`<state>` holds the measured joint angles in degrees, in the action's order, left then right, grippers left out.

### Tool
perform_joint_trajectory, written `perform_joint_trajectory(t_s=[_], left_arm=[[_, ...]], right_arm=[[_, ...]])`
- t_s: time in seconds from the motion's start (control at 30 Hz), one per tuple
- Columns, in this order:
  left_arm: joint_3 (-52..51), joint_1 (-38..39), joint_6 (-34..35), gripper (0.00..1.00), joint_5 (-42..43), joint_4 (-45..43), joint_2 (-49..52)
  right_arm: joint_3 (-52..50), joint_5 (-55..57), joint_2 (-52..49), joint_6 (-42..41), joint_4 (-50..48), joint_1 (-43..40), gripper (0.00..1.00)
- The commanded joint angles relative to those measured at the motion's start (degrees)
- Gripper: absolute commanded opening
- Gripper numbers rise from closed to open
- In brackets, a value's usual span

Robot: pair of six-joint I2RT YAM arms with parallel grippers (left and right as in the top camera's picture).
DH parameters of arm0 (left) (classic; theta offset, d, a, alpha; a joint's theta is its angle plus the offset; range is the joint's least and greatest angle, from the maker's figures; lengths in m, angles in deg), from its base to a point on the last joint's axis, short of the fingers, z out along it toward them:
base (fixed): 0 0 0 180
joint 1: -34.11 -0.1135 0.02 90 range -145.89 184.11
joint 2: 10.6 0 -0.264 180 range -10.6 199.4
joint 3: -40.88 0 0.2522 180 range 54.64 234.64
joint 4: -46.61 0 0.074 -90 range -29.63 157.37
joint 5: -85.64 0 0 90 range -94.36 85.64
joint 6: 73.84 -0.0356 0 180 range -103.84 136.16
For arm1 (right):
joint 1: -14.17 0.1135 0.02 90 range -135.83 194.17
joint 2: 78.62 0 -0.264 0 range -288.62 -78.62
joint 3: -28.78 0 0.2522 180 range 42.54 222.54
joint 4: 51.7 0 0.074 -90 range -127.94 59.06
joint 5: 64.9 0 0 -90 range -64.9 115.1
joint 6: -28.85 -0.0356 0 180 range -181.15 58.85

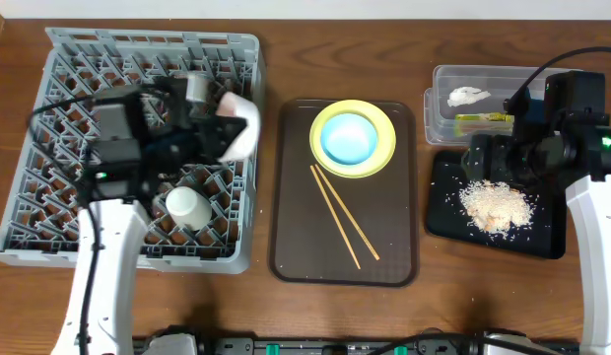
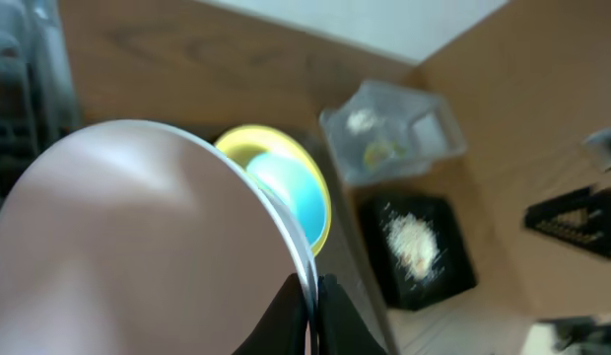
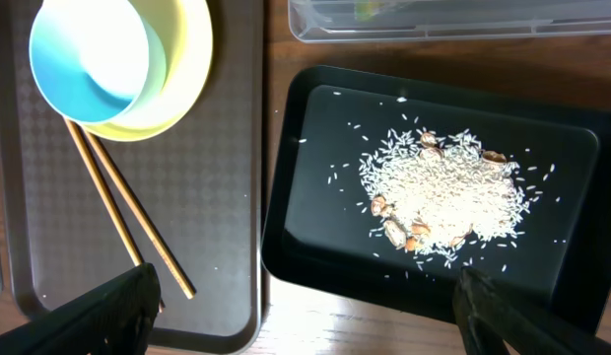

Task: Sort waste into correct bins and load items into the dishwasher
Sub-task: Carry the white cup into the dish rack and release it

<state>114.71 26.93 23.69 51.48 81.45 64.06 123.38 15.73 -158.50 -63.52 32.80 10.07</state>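
My left gripper [image 1: 230,126] is shut on the rim of the white bowl [image 1: 238,130] and holds it tilted above the right side of the grey dish rack [image 1: 49,212]; the bowl fills the lower left of the left wrist view [image 2: 138,247]. A small white cup [image 1: 186,207] stands in the rack. The light-blue bowl [image 1: 347,136] sits on the yellow plate [image 1: 386,148] on the brown tray, with two chopsticks [image 1: 343,215] below. My right gripper [image 3: 305,306] is open and empty over the black tray [image 1: 542,232], which holds rice crumbs [image 1: 496,205]. The clear tub [image 1: 439,104] holds the tissue [image 1: 468,96] and the wrapper [image 1: 480,118].
The brown serving tray [image 1: 296,247] lies between the rack and the black tray. The rack fills the left side of the wooden table. Cables run from the right arm near the tub.
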Motion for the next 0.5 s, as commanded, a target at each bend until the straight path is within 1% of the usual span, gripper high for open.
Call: perform_joint_trajectory(t_s=[0.0, 0.2, 0.37, 0.47], left_arm=[[1.18, -5.35, 0.02, 0.08, 11.28, -0.44, 1.81], [1.18, -12.70, 0.02, 0.07, 20.04, -1.14, 8.63], [1.18, -15.98, 0.07, 0.07, 27.50, -2.25, 15.78], [1.18, -17.22, 0.24, 0.08, 28.83, -2.34, 19.34]], right_arm=[[0.74, -0.02, 0.07, -0.15, 0.26, -0.11, 0.93], [0.74, -0.02, 0.07, -0.15, 0.44, -0.11, 0.93], [0.74, -0.02, 0.07, -0.15, 0.44, -0.11, 0.93], [0.74, -0.02, 0.07, -0.15, 0.44, -0.11, 0.93]])
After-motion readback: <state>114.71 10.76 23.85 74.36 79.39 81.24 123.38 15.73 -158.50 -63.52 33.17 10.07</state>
